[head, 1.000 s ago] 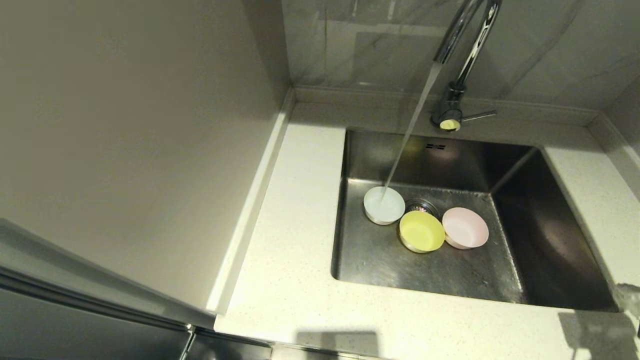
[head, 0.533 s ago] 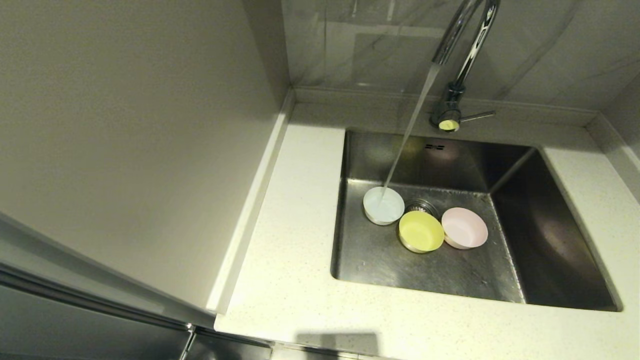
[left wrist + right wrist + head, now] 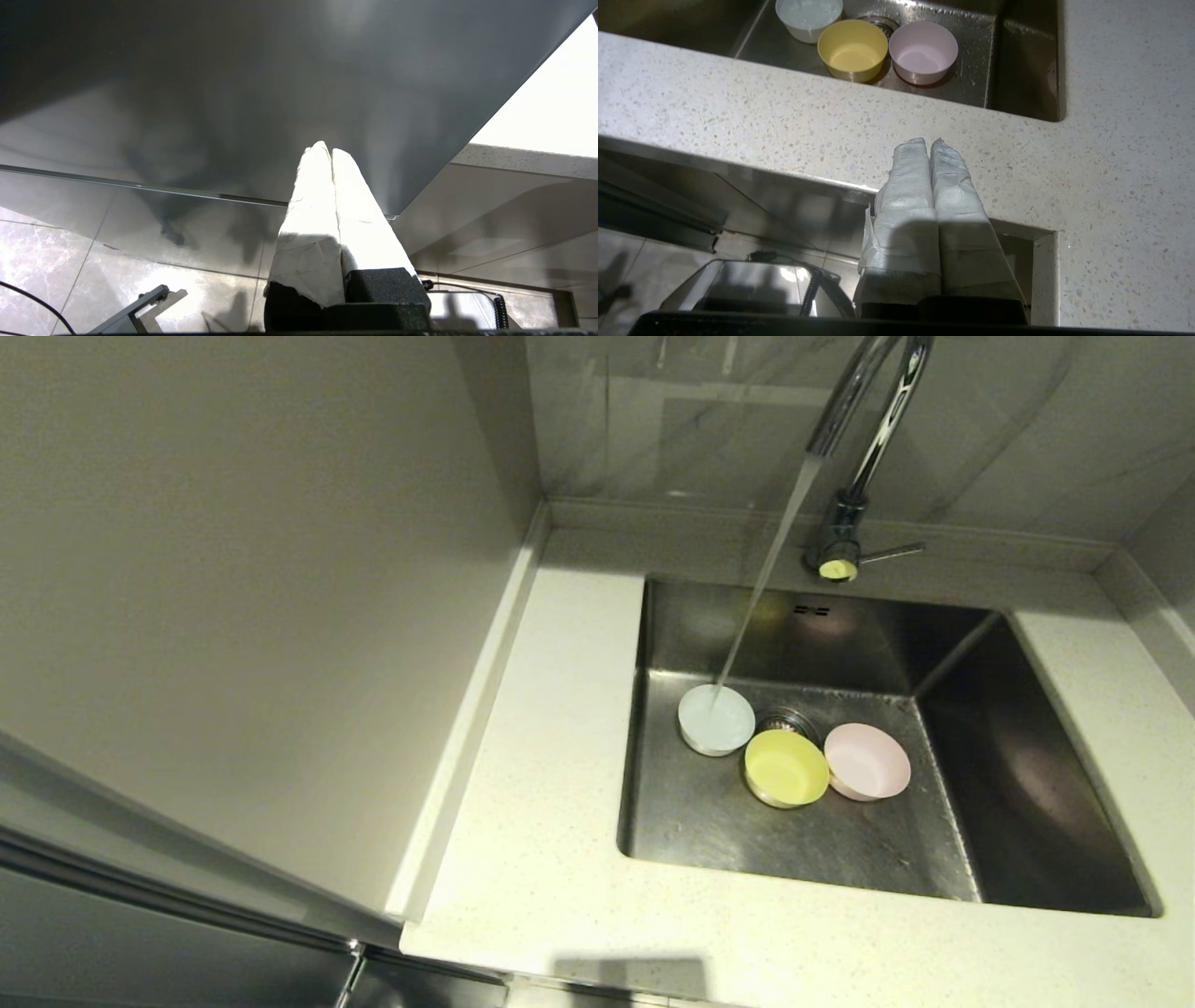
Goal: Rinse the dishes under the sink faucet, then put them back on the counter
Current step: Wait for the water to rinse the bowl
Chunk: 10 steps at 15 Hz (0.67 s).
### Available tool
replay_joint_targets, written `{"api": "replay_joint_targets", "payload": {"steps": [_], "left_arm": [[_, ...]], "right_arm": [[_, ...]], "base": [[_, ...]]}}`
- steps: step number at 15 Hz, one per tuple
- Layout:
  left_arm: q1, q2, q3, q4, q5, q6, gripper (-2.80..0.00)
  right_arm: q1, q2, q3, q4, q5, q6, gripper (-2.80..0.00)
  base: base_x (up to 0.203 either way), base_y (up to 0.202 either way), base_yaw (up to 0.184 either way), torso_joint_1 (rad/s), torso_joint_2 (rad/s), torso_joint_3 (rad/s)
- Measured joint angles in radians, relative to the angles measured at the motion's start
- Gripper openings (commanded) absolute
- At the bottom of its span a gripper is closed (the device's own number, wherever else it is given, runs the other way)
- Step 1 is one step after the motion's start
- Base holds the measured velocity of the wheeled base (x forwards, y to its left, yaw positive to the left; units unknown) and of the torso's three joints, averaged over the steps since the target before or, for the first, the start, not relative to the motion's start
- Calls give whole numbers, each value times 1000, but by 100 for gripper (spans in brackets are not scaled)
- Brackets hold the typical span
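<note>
Steel sink (image 3: pixel 1027 784) holds all three bowls, water striking the white bowl (image 3: pixel 716 720); right gripper (image 3: pixel 930 144), shut and empty, has pulled back to the counter's front edge, seemingly finished, though none returned.

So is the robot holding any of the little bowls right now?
No. Both claws are shut on nothing, the right claw before the counter and the left claw off to the side.
</note>
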Motion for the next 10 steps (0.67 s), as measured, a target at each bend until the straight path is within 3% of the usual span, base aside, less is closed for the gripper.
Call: {"api": "replay_joint_targets", "payload": {"steps": [10], "left_arm": [[0,0,0,0,0,0,-280]], "right_arm": [[0,-39,7,-15,-3,27,-280]], "base": [[0,0,0,0,0,0]]}}
